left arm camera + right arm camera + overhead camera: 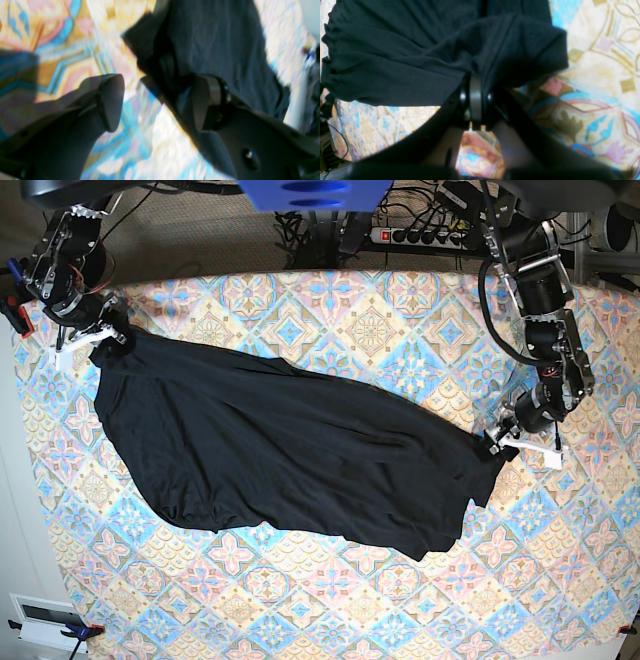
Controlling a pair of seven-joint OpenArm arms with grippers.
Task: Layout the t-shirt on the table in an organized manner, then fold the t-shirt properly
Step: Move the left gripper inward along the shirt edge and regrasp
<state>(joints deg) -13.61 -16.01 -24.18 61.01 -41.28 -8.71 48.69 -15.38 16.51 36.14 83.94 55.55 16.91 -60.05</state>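
Observation:
The black t-shirt (290, 450) lies stretched diagonally across the patterned table (400, 310), from the far left to the right middle. My right gripper (100, 335) is at the shirt's far left corner. In the right wrist view it (475, 97) is shut on a bunch of the t-shirt (407, 50), which hangs lifted over the table (595, 50). My left gripper (505, 442) is at the shirt's right corner. In the blurred left wrist view it (157, 100) stands open, with the t-shirt (220, 37) lying against the right finger (205, 105) over the table (62, 50).
A power strip (420, 235) and cables lie behind the table's far edge. A clamp (75, 630) sits at the near left corner. The shirt's lower hem is crumpled toward the near right (440, 535).

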